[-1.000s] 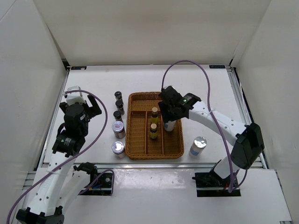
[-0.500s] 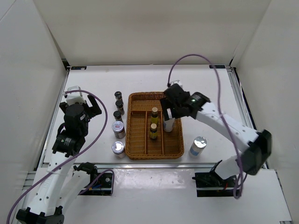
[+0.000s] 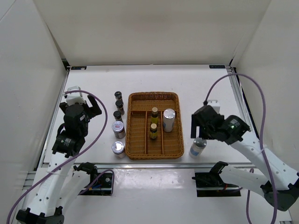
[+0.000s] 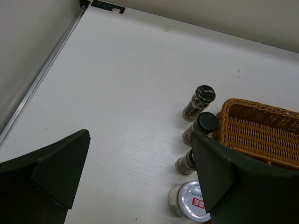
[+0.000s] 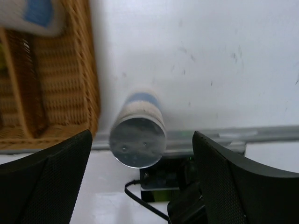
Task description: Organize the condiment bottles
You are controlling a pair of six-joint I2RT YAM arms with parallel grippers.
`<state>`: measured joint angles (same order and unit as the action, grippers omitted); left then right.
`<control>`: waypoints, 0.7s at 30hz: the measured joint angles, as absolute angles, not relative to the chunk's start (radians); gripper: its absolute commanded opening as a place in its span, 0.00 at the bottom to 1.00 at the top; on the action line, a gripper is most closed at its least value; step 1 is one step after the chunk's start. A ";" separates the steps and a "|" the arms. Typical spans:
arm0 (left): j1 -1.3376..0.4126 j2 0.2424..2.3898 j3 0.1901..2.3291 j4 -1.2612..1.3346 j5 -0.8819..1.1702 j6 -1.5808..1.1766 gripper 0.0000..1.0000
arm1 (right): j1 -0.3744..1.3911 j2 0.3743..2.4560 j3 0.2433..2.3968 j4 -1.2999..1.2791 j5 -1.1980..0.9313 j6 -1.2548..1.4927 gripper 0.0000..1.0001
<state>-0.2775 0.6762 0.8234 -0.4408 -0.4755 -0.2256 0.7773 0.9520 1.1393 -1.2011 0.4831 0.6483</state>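
Table (image 3: pixel 196 84): tray (image 3: pixel 154 95) at centre. Left jaws wide open, empty, frame left. Right jaws open above cylinder (image 3: pixel 198 147), which stands lower right, just beside tray. Second cylinder (image 3: pixel 168 119) upright in tray's right compartment. Two jars (image 3: pixel 118 128) left of tray. Two amber bottles (image 3: pixel 153 130) in middle compartment. Three dark bottles (image 3: pixel 119 104) by tray's upper-left corner.

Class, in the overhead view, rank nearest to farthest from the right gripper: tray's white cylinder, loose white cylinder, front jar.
1. Loose cylinder, beneath the right gripper.
2. Tray cylinder, right compartment.
3. Front jar, left of the tray.
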 measured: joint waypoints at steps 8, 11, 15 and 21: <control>-0.278 0.670 0.823 -0.440 -0.474 -0.226 1.00 | 0.777 0.906 0.955 -1.224 0.372 0.801 0.87; -0.278 0.670 0.823 -0.440 -0.474 -0.226 1.00 | 0.777 0.909 0.904 -1.200 0.347 0.825 0.82; -0.278 0.670 0.823 -0.440 -0.473 -0.226 1.00 | 0.777 0.929 0.878 -1.175 0.327 0.841 0.62; -0.278 0.670 0.823 -0.440 -0.473 -0.226 1.00 | 0.777 0.921 0.922 -1.212 0.361 0.859 0.39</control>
<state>-0.2775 0.6701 0.8230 -0.4404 -0.4732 -0.2256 0.7773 0.9207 0.9218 -1.2121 0.3611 0.8593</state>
